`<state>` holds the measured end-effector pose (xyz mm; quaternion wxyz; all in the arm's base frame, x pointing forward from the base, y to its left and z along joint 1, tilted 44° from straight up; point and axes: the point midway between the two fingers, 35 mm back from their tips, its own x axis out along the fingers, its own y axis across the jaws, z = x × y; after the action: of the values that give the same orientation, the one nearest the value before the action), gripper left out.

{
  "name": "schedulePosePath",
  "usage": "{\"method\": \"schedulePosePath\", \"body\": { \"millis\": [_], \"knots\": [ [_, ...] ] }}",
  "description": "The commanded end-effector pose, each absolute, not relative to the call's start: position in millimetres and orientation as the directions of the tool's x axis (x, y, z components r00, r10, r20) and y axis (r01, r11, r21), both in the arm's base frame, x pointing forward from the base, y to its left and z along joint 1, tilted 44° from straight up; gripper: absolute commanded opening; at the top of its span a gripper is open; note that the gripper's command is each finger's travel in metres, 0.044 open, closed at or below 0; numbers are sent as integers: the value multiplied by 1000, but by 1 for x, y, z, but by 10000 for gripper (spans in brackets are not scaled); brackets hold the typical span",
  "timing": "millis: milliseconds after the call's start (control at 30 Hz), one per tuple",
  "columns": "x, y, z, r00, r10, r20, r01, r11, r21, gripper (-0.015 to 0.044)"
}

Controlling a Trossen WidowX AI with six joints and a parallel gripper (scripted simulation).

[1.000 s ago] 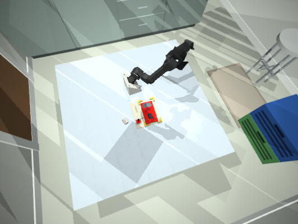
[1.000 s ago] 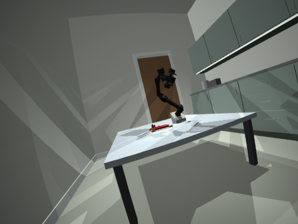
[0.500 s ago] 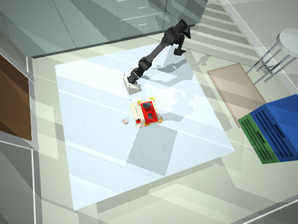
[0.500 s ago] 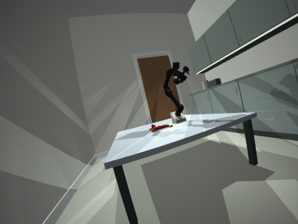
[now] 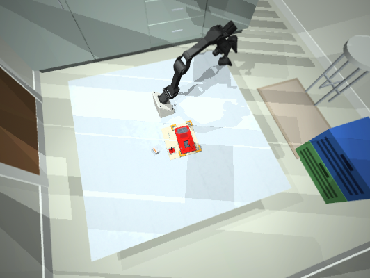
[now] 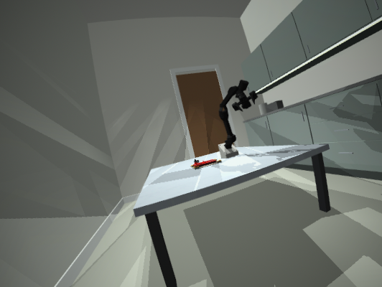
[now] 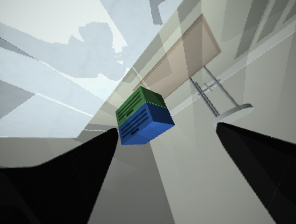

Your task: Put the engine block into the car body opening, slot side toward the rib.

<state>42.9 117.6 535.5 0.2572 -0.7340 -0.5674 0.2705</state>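
Reaching comes first, I judge: my black jointed arm (image 5: pixel 181 66) stands high over the pale blue table top (image 5: pixel 139 208), far from the work. The flat red car body (image 5: pixel 183 139) lies on its cream board beside the base. The small white engine block (image 5: pixel 156 150) sits left of that board, untouched. My black gripper (image 5: pixel 226 48) is spread wide, empty; I should descend squarely over the block.
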Motion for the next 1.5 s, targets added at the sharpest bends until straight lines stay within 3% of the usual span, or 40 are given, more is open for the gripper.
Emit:
{"method": "schedulePosePath", "body": {
  "millis": [0, 600, 1100, 1467],
  "knots": [
    [40, 152, 522, 280, 940, -194, 695, -338, -635, 440],
    [102, 247, 451, 477, 722, -500, 542, -690, -479, 440],
    [164, 253, 418, 570, 579, -582, 294, -806, -514, 440],
    [238, 255, 359, 544, 411, -732, 105, -898, -426, 440]
  ]
}}
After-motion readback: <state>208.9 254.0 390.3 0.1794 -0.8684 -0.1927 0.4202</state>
